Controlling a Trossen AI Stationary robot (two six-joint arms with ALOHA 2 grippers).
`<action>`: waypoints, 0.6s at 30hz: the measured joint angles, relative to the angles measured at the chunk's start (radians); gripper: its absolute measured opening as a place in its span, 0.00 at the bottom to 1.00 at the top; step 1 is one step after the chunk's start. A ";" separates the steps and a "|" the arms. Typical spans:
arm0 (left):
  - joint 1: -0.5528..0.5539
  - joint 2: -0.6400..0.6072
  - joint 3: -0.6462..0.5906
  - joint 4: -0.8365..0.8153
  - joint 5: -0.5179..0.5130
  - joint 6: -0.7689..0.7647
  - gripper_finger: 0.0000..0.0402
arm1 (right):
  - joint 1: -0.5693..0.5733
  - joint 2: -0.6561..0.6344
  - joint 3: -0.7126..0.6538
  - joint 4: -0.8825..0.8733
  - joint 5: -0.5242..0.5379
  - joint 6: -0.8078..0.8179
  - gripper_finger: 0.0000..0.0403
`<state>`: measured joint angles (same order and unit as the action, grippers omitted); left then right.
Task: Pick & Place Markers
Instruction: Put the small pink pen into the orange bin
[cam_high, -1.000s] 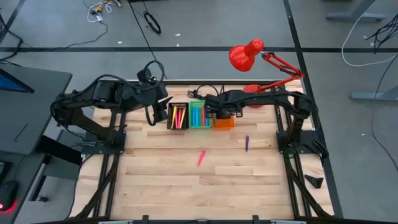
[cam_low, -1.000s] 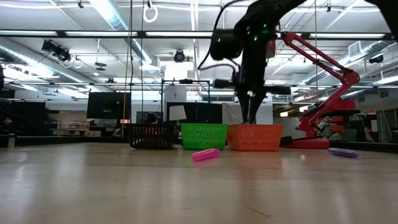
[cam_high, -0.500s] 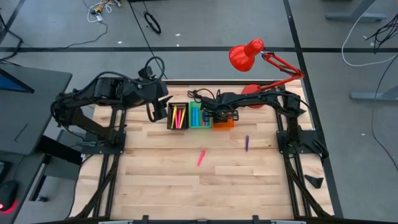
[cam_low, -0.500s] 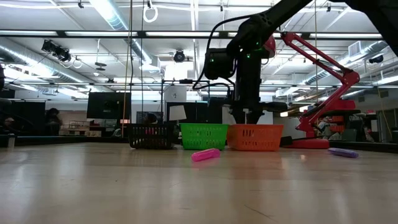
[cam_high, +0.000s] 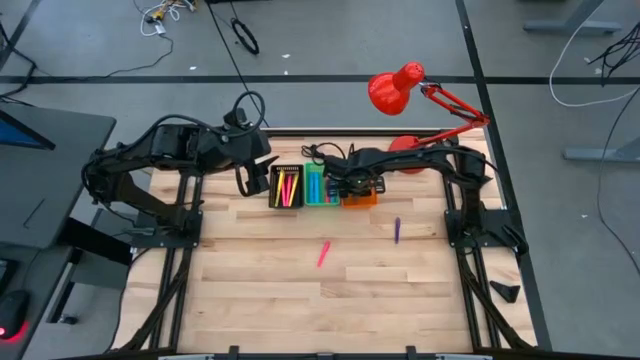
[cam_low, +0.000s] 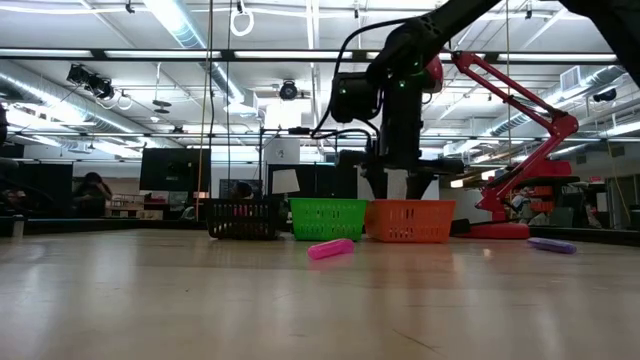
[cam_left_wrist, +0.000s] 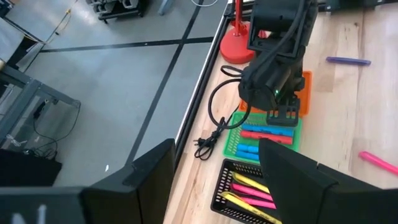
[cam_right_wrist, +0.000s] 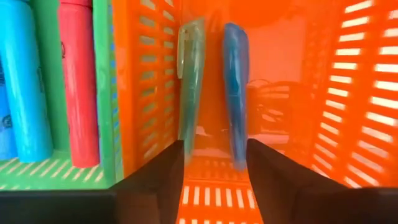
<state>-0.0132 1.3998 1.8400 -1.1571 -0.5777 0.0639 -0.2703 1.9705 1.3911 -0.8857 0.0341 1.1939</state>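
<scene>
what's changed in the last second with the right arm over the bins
The right gripper came down into the orange bin and opened; two markers now lie in the bin ahead of its fingers. The left gripper stayed open beside the black bin. The pink marker and purple marker have not moved.

Both arms are dark, almost black, built of boxy links with rounded joint housings and mounted on black frames at the left and right edges of the table (cam_high: 260, 300). A black cable loops above the left arm's wrist, another curls beside the right arm's wrist, and small green lights glow on that arm. The left gripper (cam_left_wrist: 211, 180) has broad, flat, matte black fingers with angled edges; the right gripper (cam_right_wrist: 211, 171) has dark tapered fingers.
</scene>
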 joint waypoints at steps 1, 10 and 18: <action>0.000 0.000 0.000 0.000 0.000 -0.001 0.59 | 0.000 -0.006 0.000 0.001 0.001 -0.002 0.44; 0.000 0.000 0.000 0.001 0.000 -0.139 0.59 | 0.000 -0.142 0.000 0.000 0.013 -0.056 0.41; 0.000 0.000 0.000 0.001 0.000 -0.177 0.59 | 0.036 -0.316 0.000 0.012 0.000 -0.190 0.40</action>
<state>-0.0132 1.3999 1.8400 -1.1561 -0.5777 -0.1127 -0.2341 1.6543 1.3911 -0.8732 0.0337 1.0035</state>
